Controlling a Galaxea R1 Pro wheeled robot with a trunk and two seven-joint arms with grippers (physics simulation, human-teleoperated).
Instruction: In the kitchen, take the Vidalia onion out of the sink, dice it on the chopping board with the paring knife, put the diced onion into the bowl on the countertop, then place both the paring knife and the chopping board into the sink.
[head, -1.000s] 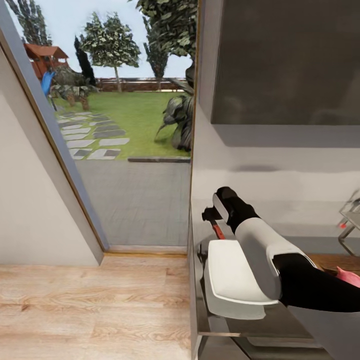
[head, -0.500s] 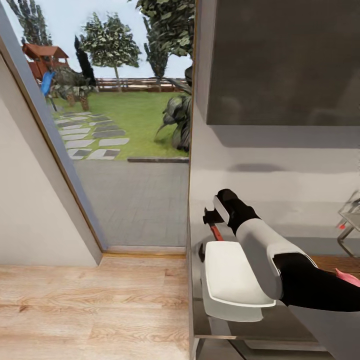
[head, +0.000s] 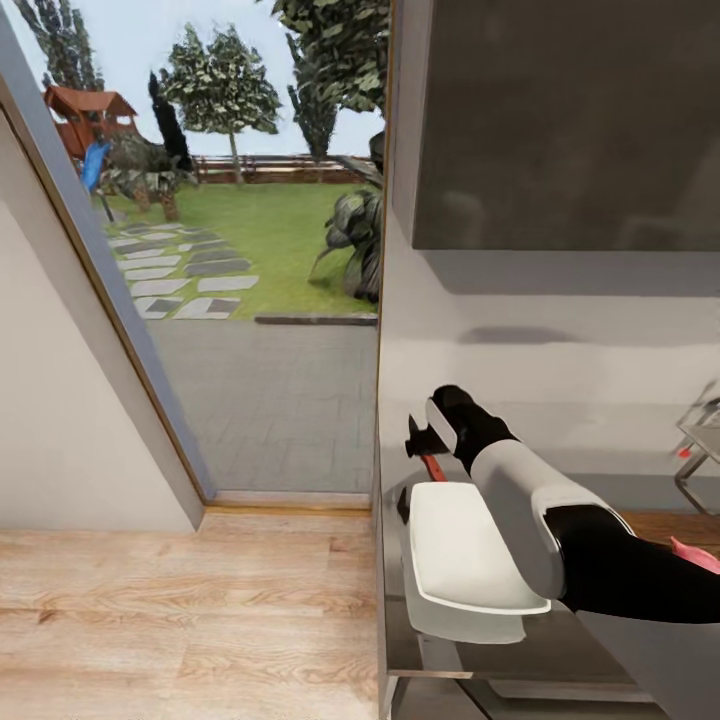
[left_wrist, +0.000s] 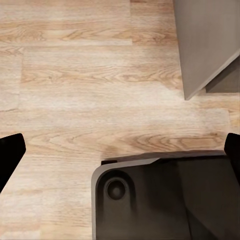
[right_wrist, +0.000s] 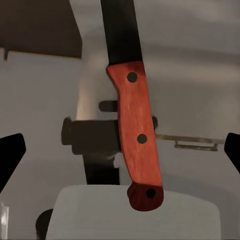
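Grey countertop (head: 600, 370) carries the white bowl (head: 470, 550), with the knife (right_wrist: 135, 135) lying just beyond it. Right gripper (head: 418, 440) hovers over the red handle, fingers spread wide. Left gripper (left_wrist: 120, 150) hangs splayed above wood floor (left_wrist: 75, 75). Board (head: 660, 522) lies behind the right arm, onion (head: 698, 553) on it.

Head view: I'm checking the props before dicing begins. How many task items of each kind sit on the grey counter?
Red-handled paring knife with dark blade: 1
Shallow white squarish bowl: 1
Brown wooden chopping board: 1
Pinkish-red Vidalia onion, partly hidden by the arm: 1
Total: 4
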